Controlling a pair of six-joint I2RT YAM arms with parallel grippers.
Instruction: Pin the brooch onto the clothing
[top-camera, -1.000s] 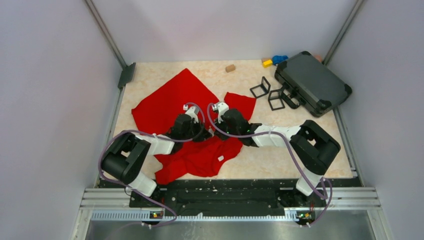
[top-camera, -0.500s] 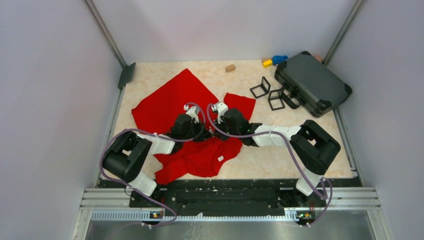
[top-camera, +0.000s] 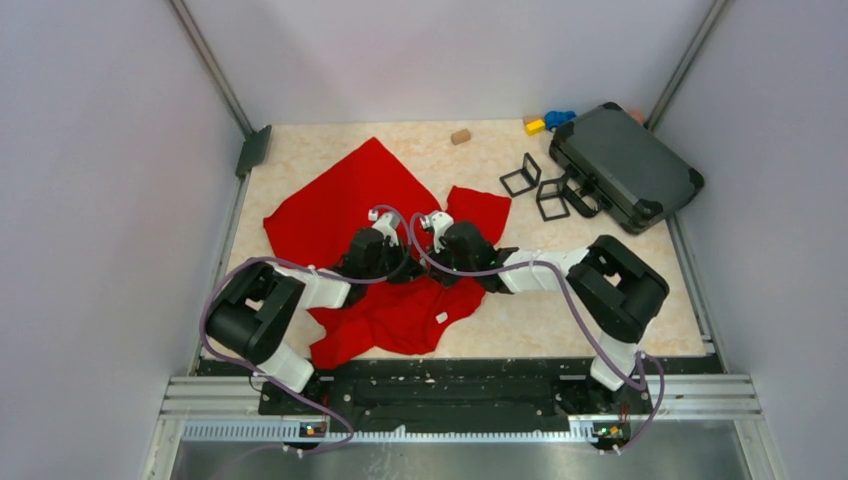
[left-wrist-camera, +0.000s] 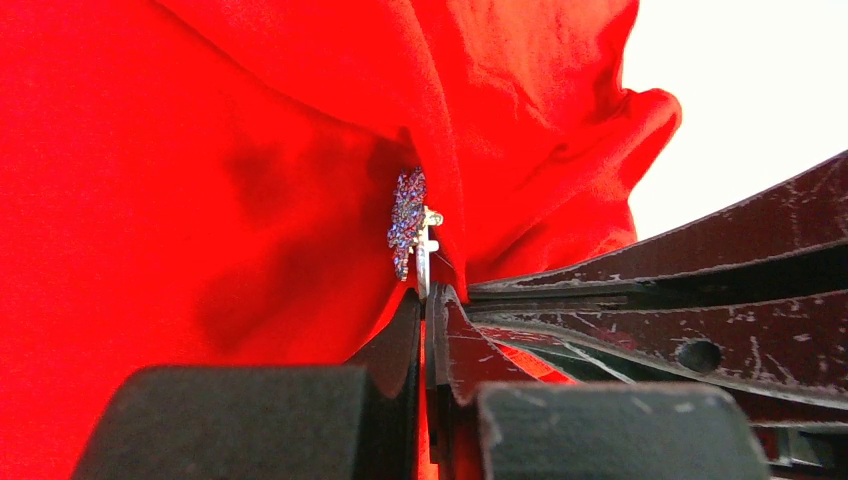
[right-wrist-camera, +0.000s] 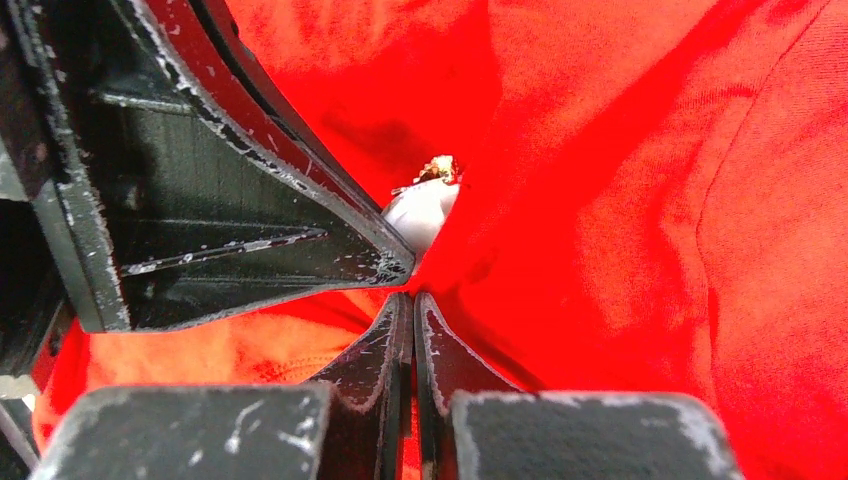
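Note:
The clothing is a bright red garment spread over the table's left middle, with a small white tag. Both grippers meet over its bunched centre. In the left wrist view the brooch, glittery blue-purple with a silver back, stands on edge against a red fold. My left gripper is shut on its metal back just below it. My right gripper is shut on a fold of the clothing, and the brooch's silver back shows just above its tips, beside the left fingers.
A black case lies at the back right, with two black wire frames beside it. A small wooden block and yellow and blue toys sit near the back edge. Grey walls enclose the table.
The right gripper has moved down slightly, bringing its tips closer to the table. Both grippers stay shut over the garment's centre.

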